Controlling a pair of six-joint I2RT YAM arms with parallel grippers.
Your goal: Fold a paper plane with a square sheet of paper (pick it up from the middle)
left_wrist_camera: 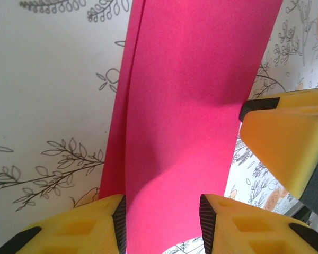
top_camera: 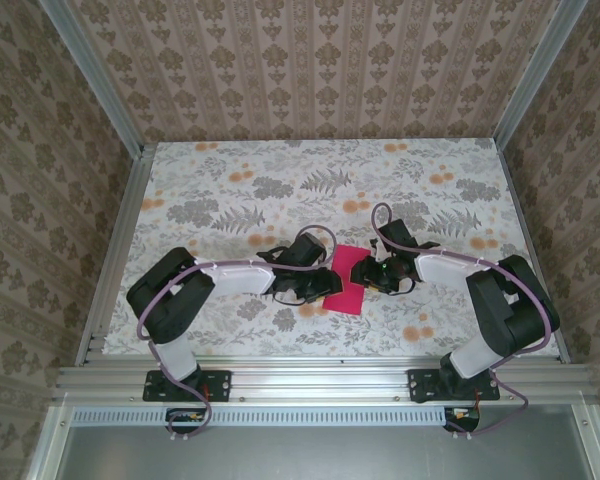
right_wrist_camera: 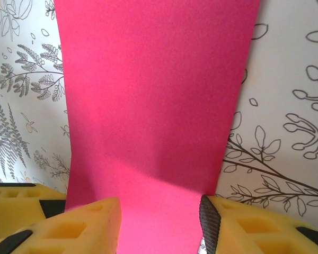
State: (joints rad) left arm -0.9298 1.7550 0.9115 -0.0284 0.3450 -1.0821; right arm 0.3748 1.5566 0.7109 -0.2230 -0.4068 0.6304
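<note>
The square sheet of paper (top_camera: 346,282) lies on the table's middle as a magenta strip that looks doubled over. In the left wrist view the paper (left_wrist_camera: 191,95) shows a second layer's edge along its left side. My left gripper (top_camera: 323,287) meets it from the left and stands open (left_wrist_camera: 160,209), the paper running between its yellow fingers (left_wrist_camera: 90,225). My right gripper (top_camera: 372,272) meets it from the right, also open (right_wrist_camera: 160,211), with the paper (right_wrist_camera: 153,90) between its fingers (right_wrist_camera: 244,230). The right gripper's finger (left_wrist_camera: 286,143) sits at the strip's right edge.
The floral tablecloth (top_camera: 230,190) spreads around the paper. Metal rails (top_camera: 320,372) run along the near edge, and patterned walls (top_camera: 310,70) close in the back and sides. Both arms (top_camera: 180,295) (top_camera: 500,300) bend inward from their bases.
</note>
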